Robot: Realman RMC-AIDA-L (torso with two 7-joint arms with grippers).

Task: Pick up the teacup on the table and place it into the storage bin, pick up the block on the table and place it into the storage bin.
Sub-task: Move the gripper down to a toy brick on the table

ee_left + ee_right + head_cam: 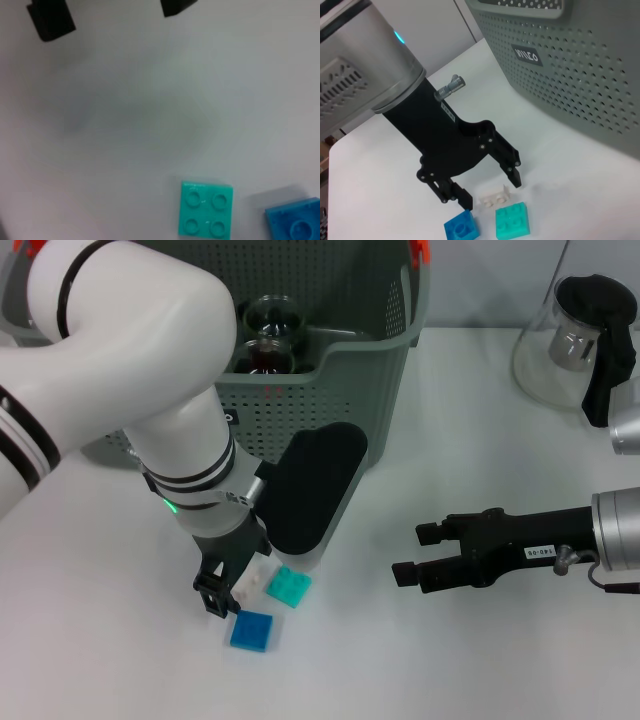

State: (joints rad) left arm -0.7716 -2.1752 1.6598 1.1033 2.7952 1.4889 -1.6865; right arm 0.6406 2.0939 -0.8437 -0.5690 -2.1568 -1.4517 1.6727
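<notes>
Two black fingers (pixel 50 20) of the left gripper (pixel 112 12) show as dark square tips, set well apart from each other with a white block between them; only their ends are in view. The white surface beyond them is smooth and carries a faint grey shadow. Near the fingers, on the far side of that shadow, lies a teal block (pixel 206 215) with four round studs, flat on the surface. Just beside it, close by one fingertip, sits a blue block (pixel 295 222), only partly in view, with one stud visible. The two blocks lie apart, not touching.
</notes>
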